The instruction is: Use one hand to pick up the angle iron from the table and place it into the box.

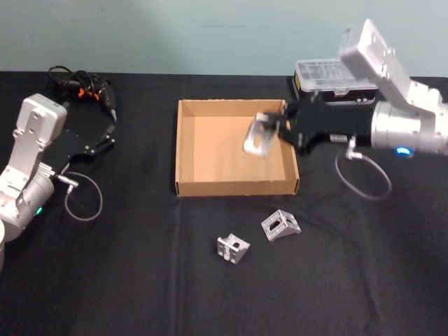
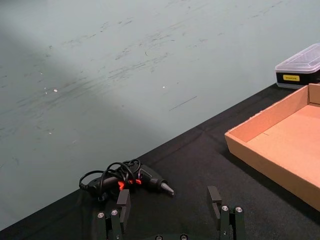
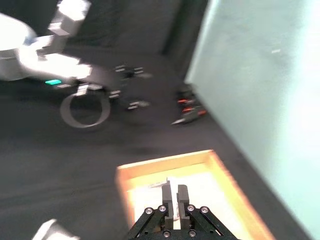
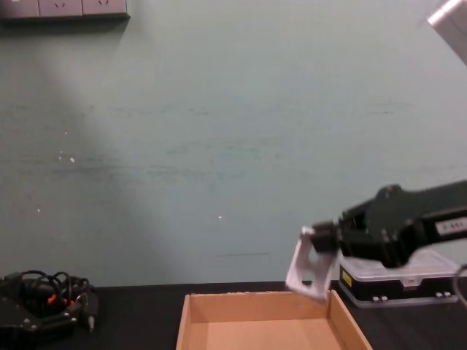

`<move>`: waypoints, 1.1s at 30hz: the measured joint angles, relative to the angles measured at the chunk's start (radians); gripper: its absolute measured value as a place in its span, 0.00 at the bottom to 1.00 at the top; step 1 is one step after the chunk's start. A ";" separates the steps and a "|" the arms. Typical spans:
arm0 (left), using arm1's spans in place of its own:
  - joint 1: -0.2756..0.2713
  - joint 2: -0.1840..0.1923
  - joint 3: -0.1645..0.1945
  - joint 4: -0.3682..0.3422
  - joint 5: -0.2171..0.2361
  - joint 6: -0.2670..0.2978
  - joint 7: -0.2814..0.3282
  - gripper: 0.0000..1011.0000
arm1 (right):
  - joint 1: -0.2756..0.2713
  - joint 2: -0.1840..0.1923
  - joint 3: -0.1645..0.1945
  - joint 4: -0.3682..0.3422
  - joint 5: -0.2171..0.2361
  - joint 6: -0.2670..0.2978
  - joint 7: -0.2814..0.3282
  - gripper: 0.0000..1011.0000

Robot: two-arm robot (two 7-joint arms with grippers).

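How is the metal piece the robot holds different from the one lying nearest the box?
The held angle iron hangs above the box; the loose angle iron lies on the table outside it. The held angle iron is pinched by the right gripper; the loose one is untouched. Both are silvery brackets.

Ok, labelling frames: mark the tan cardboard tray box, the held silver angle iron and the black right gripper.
tan cardboard box (image 1: 236, 187): head view, near wall.
silver angle iron (image 1: 256, 143): head view, flat face.
right gripper (image 1: 271, 127): head view, between fingertips.

Matt black cloth covers the worktop (image 1: 140, 280); the box (image 1: 238, 187) is plain tan cardboard; the angle iron (image 1: 259, 138) is bright, shiny metal.
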 joint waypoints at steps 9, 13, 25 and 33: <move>0.000 0.000 0.000 0.000 0.000 0.000 0.000 0.99 | 0.038 -0.126 0.019 0.141 -0.068 -0.060 -0.103 0.07; 0.000 0.000 0.000 0.000 0.000 0.000 0.000 0.99 | 0.060 -0.167 0.005 0.203 -0.098 -0.079 -0.108 0.07; 0.000 0.000 0.000 0.000 0.000 0.000 0.000 0.99 | 0.144 -0.337 -0.048 0.492 -0.193 -0.142 -0.121 0.07; 0.000 0.000 0.000 0.000 0.000 0.000 0.000 0.99 | 0.202 -0.429 -0.061 0.675 -0.234 -0.186 -0.120 0.07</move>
